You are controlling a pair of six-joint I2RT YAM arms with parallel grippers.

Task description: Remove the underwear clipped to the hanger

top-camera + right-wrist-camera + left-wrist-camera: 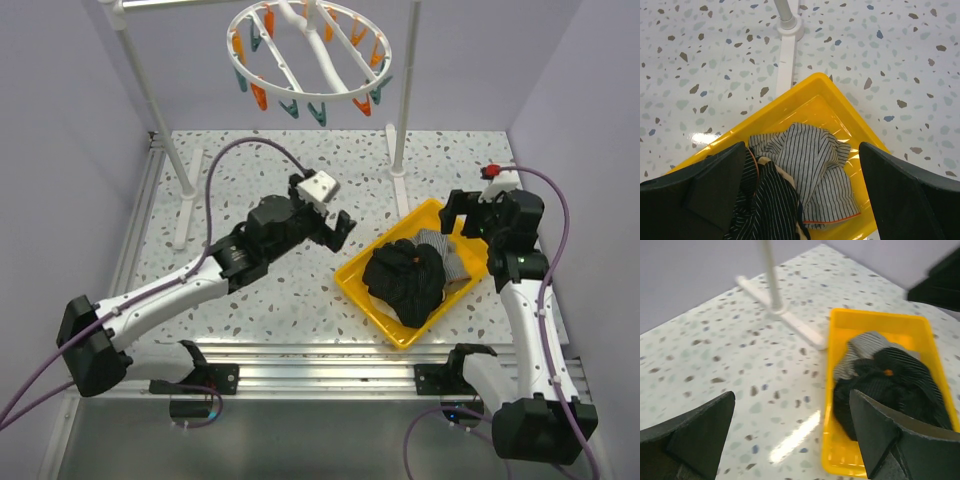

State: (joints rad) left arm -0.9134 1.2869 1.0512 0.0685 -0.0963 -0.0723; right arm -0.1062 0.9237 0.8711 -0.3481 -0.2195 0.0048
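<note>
Shows the underwear (405, 280) heaped in a yellow tray (352, 275) on the speckled desk (300, 300), well below the hanger (320, 55). Finds left end effector (790, 430) spread wide beside the tray, right end effector (800, 170) spread wide above its far side.

**Right wrist view: open gripper above the loaded tray**

We look straight down between the two dark fingers (715, 185) of the right gripper (801, 145), which stand wide apart with nothing between them. Below them we see one corner of a yellow tray (816, 80) on the speckled tabletop (890, 65). In the tray, the grey-and-white striped underwear (810, 165) lies crumpled, with a black pinstriped garment (767, 205) overlapping its left side. Beyond the tray corner we see a white pole (784, 10), whose flat foot (785, 65) reaches the tray's rim.
</note>
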